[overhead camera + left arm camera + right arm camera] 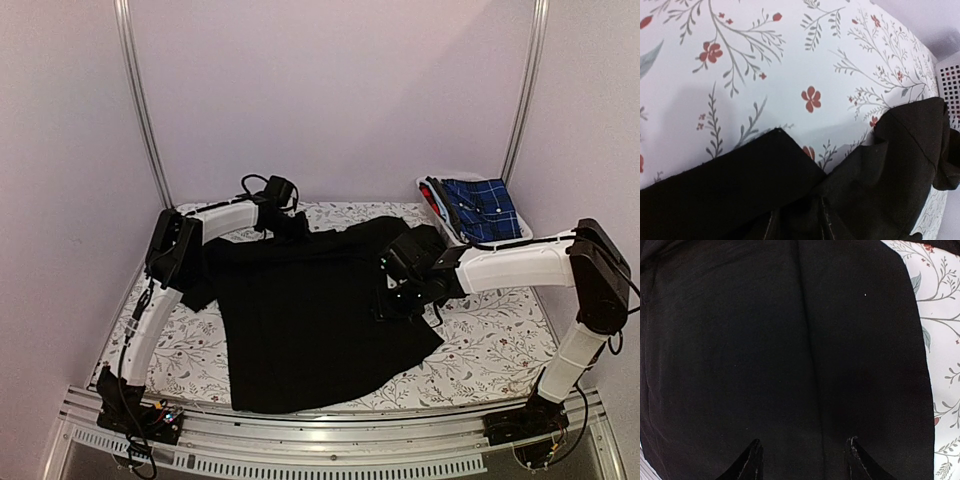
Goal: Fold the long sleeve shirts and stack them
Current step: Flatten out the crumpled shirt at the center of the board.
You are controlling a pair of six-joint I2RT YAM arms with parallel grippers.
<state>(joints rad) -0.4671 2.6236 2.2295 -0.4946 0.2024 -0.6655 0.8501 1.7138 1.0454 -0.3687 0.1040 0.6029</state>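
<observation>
Black shirt (pixel 310 320) lies flat mid-desk (pixel 490 340), long axis roughly near-far, hem toward the arm bases, one sleeve trailing off to the left. Right gripper (pixel 804 459) sits over the shirt's right side, fingers spread, nothing pinched. Left gripper (pixel 290 224) is at the shirt's far-left edge; its fingers are partly closed.

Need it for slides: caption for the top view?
Top view: black shirt on floral table, left gripper at its far edge, right gripper over its right side; basket with plaid shirt behind.
</observation>
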